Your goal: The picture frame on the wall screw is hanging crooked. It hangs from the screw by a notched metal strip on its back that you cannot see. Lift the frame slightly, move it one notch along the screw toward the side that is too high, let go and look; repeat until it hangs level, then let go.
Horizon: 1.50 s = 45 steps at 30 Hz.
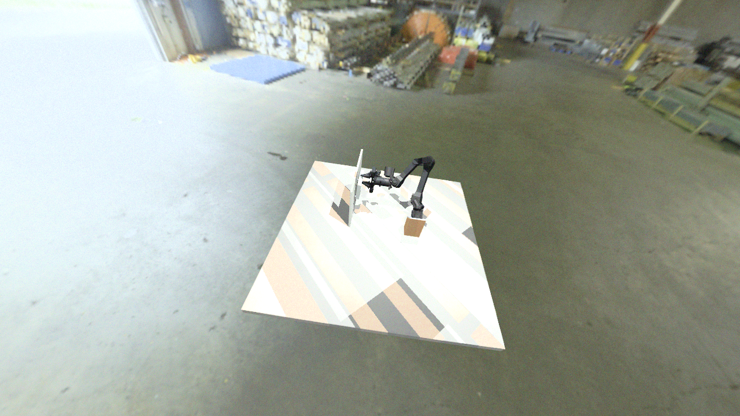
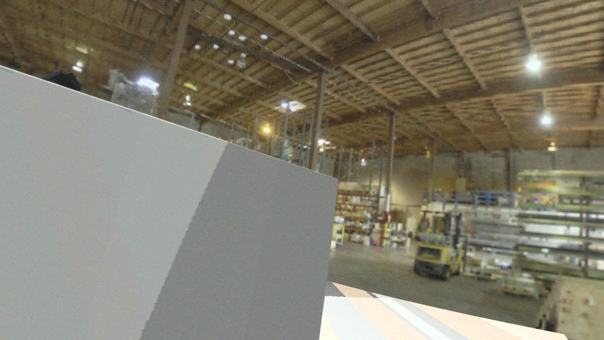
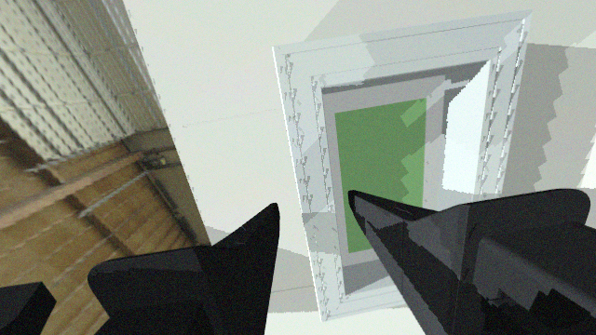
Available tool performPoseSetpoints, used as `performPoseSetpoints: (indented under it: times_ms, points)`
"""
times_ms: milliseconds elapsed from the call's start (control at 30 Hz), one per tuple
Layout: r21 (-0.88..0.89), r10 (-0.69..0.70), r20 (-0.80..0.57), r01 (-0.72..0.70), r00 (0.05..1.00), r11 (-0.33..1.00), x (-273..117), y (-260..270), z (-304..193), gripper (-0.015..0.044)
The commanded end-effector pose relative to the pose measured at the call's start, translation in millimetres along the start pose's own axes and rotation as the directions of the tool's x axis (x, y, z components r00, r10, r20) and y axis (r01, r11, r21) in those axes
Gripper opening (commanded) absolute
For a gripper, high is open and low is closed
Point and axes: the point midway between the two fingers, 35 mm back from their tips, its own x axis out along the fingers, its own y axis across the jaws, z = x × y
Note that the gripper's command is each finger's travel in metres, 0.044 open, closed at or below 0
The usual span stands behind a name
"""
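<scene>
The picture frame (image 3: 291, 140), pale with a green picture (image 3: 379, 144), hangs on the pale wall panel (image 3: 223, 154) (image 1: 351, 207) (image 2: 253, 236). The wrist view is turned, with the panel's top edge at its left. The frame's long sides run roughly along that edge; slanted perspective hides any small tilt. The screw and notched strip are hidden. My gripper (image 3: 313, 203) (image 1: 363, 178) is open and holds nothing. In the wrist view one fingertip lies just outside the frame's left rail and the other over the picture, with the rail between them. I cannot tell whether either finger touches it.
The panel stands on a square board (image 1: 289, 300) with striped patterns. My arm's base stands behind a brown block (image 1: 414, 227). The exterior view shows mostly the panel's back, with a dark bit of the arm (image 2: 63, 80) above its top edge.
</scene>
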Motion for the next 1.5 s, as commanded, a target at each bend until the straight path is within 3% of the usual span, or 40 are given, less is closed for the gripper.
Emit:
performPoseSetpoints:
  times_ms: [0, 333, 533, 1033, 1467]
  points:
    - [-0.005, 0.0, 0.0, 0.0, 1.0, 1.0, -2, 0, 1, 0.026]
    - [-0.138, 0.004, -0.006, -0.005, 1.0, 0.99, -94, -2, 2, 0.026]
    - [-0.147, 0.001, 0.005, -0.001, 1.0, 0.989, -98, 0, 6, 0.026]
    - [-0.283, -0.003, -0.01, 0.0, 1.0, 0.959, -189, 35, -13, 0.026]
    - [-0.293, -0.002, -0.012, -0.002, 1.0, 0.956, -195, 38, -20, 0.026]
